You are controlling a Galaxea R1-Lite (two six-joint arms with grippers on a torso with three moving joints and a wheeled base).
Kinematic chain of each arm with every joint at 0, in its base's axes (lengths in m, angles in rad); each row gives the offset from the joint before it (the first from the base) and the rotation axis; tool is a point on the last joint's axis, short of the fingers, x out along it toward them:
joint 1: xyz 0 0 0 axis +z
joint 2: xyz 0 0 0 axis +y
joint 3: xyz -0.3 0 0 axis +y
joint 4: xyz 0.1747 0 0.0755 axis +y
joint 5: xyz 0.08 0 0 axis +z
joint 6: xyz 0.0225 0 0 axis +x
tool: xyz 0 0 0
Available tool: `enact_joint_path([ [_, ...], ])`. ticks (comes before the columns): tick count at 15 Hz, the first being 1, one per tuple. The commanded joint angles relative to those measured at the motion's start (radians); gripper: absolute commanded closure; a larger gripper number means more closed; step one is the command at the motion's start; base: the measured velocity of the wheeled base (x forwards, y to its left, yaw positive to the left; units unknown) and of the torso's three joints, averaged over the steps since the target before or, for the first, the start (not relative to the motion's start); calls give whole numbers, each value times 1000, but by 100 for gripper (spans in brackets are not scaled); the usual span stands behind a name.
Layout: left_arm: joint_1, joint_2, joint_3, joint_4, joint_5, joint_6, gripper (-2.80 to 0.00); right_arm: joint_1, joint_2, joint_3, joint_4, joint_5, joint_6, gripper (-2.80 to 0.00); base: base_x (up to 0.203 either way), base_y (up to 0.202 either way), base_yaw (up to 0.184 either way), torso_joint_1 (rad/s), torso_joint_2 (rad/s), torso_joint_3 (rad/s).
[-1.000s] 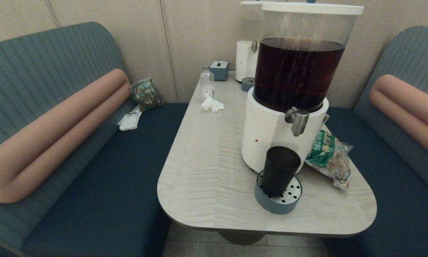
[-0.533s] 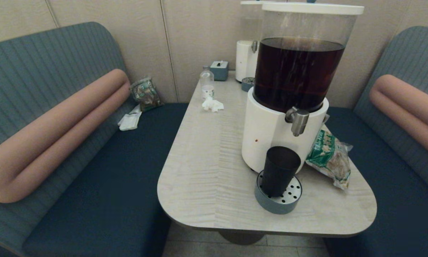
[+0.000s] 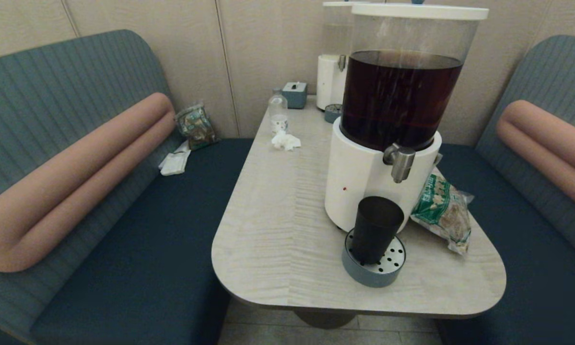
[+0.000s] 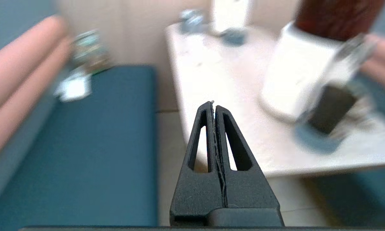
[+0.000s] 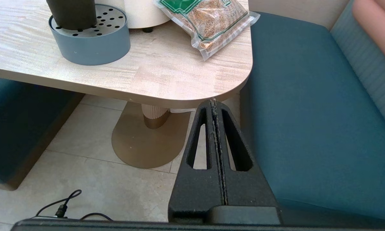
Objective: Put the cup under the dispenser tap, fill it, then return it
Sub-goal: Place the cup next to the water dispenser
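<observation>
The dark smoky cup (image 3: pixel 376 229) stands upright on the round blue-grey drip tray (image 3: pixel 381 272), in front of the white-based dispenser (image 3: pixel 364 179) with the dark brown tank. The silver dispenser tap (image 3: pixel 400 162) hangs above and slightly right of the cup's mouth. In the right wrist view the cup (image 5: pixel 71 13) sits on the tray (image 5: pixel 92 41). Neither gripper shows in the head view. My left gripper (image 4: pixel 214 103) is shut and empty, low off the table's near left. Below the table's near right corner, my right gripper (image 5: pixel 214 100) is shut and empty.
A green snack bag (image 3: pixel 443 211) lies right of the dispenser. Further back stand a small clear bottle (image 3: pixel 278 112), a crumpled tissue (image 3: pixel 285 141), a tissue box (image 3: pixel 294 94) and a second white dispenser (image 3: pixel 329 86). Blue benches flank the table (image 3: pixel 268 230).
Nothing on the table has moved in the head view. The cup stays on the drip tray under the tap.
</observation>
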Motion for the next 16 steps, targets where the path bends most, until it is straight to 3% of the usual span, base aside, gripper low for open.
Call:
enact_joint_path([
  [1, 1, 345, -128, -113, -83, -16, 0, 0, -1, 2, 0, 1, -1, 0, 0, 0, 0, 0, 0, 0],
  [4, 1, 659, -153, -480, -255, -16, 0, 0, -1, 1, 0, 1, -1, 0, 0, 0, 0, 0, 0, 0],
  [7, 0, 866, -77, -816, -521, 35, 0, 0, -1, 2, 0, 1, -1, 0, 0, 0, 0, 0, 0, 0],
  [9, 0, 936, -32, -898, -670, 73, 0, 0, -1, 2, 0, 1, -1, 0, 0, 0, 0, 0, 0, 0],
  [10, 0, 944, -22, -907, -690, 79, 0, 0, -1, 0, 0, 1, -1, 0, 0, 0, 0, 0, 0, 0],
  [11, 0, 955, 0, -908, -755, 80, 0, 0, -1, 2, 0, 1, -1, 0, 0, 0, 0, 0, 0, 0],
  [12, 0, 971, 16, -910, -796, 83, -280, 0, -1, 2, 0, 1, -1, 0, 0, 0, 0, 0, 0, 0],
  [16, 0, 1089, 13, -988, -831, 108, -280, 0, -1, 0, 0, 1, -1, 0, 0, 0, 0, 0, 0, 0],
])
